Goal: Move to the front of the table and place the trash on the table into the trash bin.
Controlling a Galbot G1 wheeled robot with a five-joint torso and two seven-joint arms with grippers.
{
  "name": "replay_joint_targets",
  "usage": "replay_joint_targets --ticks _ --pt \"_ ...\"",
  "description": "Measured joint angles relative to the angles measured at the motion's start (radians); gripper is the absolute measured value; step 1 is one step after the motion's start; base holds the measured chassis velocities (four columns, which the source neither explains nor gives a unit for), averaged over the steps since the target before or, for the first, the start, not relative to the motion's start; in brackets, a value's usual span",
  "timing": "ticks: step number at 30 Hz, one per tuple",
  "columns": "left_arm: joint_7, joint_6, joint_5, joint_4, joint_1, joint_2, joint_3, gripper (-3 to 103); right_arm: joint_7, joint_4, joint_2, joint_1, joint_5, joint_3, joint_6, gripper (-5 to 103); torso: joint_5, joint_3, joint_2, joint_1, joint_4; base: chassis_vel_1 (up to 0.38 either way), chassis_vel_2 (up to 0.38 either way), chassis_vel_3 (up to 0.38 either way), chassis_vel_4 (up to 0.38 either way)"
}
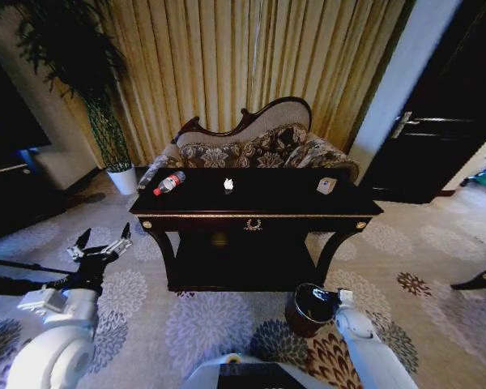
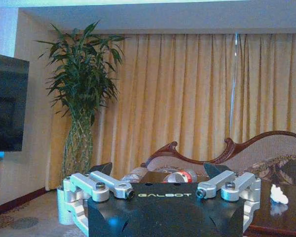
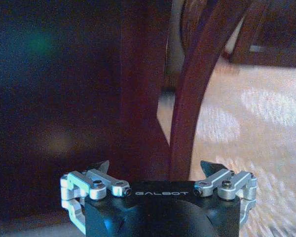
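The bottle, scrap and packet are seen along the table rear edge. Both the left gripper and right gripper are held spread and empty, low, ready for approach.

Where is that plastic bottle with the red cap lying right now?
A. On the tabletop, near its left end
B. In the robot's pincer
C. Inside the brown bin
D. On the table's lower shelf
A: the bottle lies on its side on the table, toward the top's left end, apart from both pincers.
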Motion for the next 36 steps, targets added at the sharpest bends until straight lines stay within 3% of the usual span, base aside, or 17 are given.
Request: replay_joint_targets --ticks 6,15,21,24,36 --pt "-0.001 0.000 -0.002 0.007 -0.011 0.006 0.001 100 0.024 0.156 -0.046 -0.024 0.054 0.028 0.045 100 -0.0004 0.000 0.000 0.000 -0.0001 0.000 0.000 0.000 0.000" --pt "-0.004 0.003 -0.002 0.032 -0.049 0.008 0.033 100 -0.050 0.512 -0.099 -0.126 0.087 0.102 0.076 100 -0.0004 0.000 0.000 0.000 -0.0003 0.000 0.000 0.000 0.000" --pt "-0.005 0.004 -0.002 0.032 -0.049 0.014 0.032 100 -0.038 0.691 -0.117 -0.120 0.142 0.102 0.021 100 -0.0004 0.000 0.000 0.000 -0.0001 0.000 0.000 0.000 0.000" --pt "-0.005 0.004 -0.003 0.025 -0.044 0.016 0.026 100 0.004 0.782 -0.141 -0.086 0.194 0.075 -0.040 100 -0.0003 0.000 0.000 0.000 0.0001 0.000 0.000 0.000 0.000" --pt "-0.005 0.019 -0.004 0.001 -0.047 0.027 0.027 100 0.028 0.788 -0.150 -0.083 0.220 0.085 -0.071 100 -0.0001 0.000 0.000 0.000 -0.0002 0.000 0.000 0.000 0.000"
